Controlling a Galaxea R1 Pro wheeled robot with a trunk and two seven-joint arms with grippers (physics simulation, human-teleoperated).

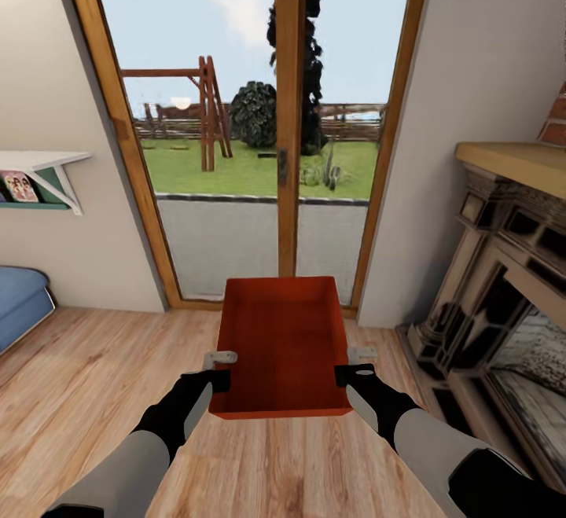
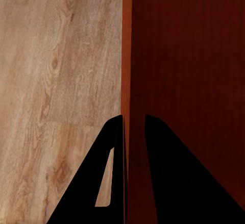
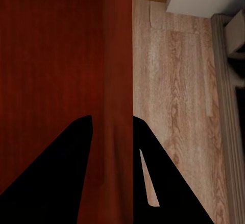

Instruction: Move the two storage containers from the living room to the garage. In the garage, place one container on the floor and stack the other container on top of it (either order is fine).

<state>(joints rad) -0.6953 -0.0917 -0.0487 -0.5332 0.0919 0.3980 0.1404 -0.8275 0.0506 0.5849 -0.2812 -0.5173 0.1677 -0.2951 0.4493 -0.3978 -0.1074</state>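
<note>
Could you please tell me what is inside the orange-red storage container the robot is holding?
The storage container looks empty: only its bare orange-red bottom shows. The near wall may hide a thin strip of the bottom.

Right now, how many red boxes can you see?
1. The red box is held up over the wood floor, in front of the glass door, with the left claw and right claw clamped on its side walls. A second could be out of view.
</note>
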